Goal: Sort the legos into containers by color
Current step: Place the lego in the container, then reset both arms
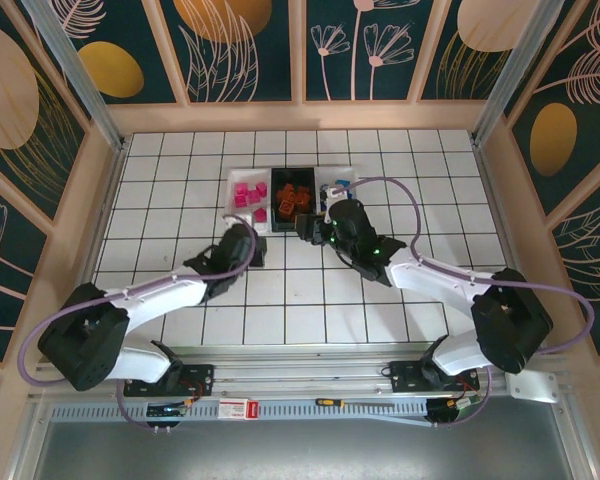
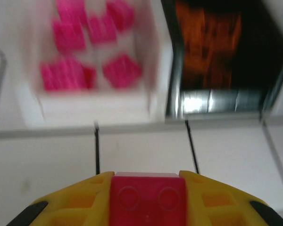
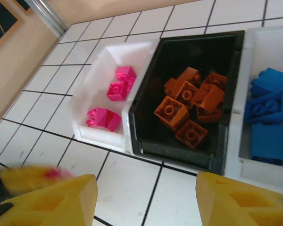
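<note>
A magenta pink lego (image 2: 147, 200) sits clamped between the yellow fingers of my left gripper (image 2: 147, 179), studs facing the camera, just short of the containers. Ahead of it a white bin (image 2: 94, 108) holds several pink legos (image 2: 85, 52), and a black bin (image 2: 217, 103) to its right holds orange ones (image 2: 207, 42). From above, the left gripper (image 1: 256, 250) is below the white bin (image 1: 232, 200). My right gripper (image 3: 146, 202) stands open over bare tile in front of the black bin (image 3: 179, 157), nothing between its fingers (image 3: 56, 202).
The three bins stand side by side at the table's far middle: pink legos (image 3: 118, 87) left, orange (image 3: 188, 106) centre, blue (image 3: 269, 113) in the right white bin (image 3: 254, 172). The right arm (image 1: 420, 270) crosses toward them. Wooden walls (image 1: 100, 200) ring the tiled table.
</note>
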Available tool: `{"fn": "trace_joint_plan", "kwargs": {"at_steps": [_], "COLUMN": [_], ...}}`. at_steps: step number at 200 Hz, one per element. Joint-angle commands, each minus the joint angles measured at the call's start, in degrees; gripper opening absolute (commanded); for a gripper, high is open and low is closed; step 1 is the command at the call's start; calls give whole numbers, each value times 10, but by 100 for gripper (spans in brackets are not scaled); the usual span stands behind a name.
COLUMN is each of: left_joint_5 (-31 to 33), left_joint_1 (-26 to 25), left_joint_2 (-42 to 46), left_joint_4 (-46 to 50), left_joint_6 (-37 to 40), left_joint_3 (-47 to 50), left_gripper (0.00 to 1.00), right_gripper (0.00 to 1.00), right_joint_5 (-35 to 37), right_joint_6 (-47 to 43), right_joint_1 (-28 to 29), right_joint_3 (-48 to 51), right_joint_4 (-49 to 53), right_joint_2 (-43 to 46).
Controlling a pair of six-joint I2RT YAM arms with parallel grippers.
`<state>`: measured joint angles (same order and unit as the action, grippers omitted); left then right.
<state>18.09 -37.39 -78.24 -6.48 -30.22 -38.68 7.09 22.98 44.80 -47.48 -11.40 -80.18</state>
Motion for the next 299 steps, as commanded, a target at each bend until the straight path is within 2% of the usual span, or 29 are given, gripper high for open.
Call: {"fn": "trace_joint_plan", "kwargs": {"at_steps": [1, 27, 56, 86, 93, 114, 133, 136, 139, 171, 196, 227, 238, 252, 273, 299], "left_joint_5": [-12, -41, -45, -49, -50, -52, -57, -59, -59, -58, -32, 28, 63, 104, 115, 167], "left_joint_1": [42, 86, 105, 126, 128, 128, 128, 128, 128, 128, 128, 128, 128, 128, 128, 128], "left_joint_2": [-30, -127, -216, -267, -278, -291, -263, -255, -247, -129, -19, 91, 119, 148, 179, 200], "left_joint_4": [-10, -7, 10, 21, 27, 35, 22, 19, 16, -14, -61, -92, -92, -87, -80, -135], "left_joint_6": [6, 10, 16, 13, 17, 22, 18, 17, 16, 11, 3, 8, 9, 17, 31, 35], "left_joint_3": [-69, -151, -238, -284, -295, -310, -290, -285, -280, -212, -124, -34, -9, 22, 61, 129], "left_gripper": [27, 26, 25, 25, 31, 61, 89, 96, 99, 99, 99, 99, 99, 99, 99, 99], "right_gripper": [57, 57, 57, 58, 58, 62, 66, 67, 67, 83, 86, 93, 99, 99, 99, 99], "right_joint_5": [26, 29, 19, 26, 27, 39, 50, 52, 53, 80, 129, 190, 214, 237, 237, 245], "right_joint_6": [15, 22, 33, 39, 40, 36, 29, 28, 26, 17, 6, 8, 16, 20, 9, -1], "right_joint_1": [-8, -11, -13, -13, -13, -14, -17, -18, -19, -37, -43, -46, -47, -49, -51, -59], "right_joint_3": [21, 45, 69, 91, 95, 99, 101, 102, 103, 118, 140, 169, 177, 188, 198, 209], "right_joint_4": [-13, -10, -12, -7, -8, 2, 6, 6, 6, 8, 7, 5, 6, 4, -6, -23], "right_joint_2": [28, 54, 82, 111, 116, 125, 140, 144, 148, 192, 226, 253, 260, 266, 272, 274]}}
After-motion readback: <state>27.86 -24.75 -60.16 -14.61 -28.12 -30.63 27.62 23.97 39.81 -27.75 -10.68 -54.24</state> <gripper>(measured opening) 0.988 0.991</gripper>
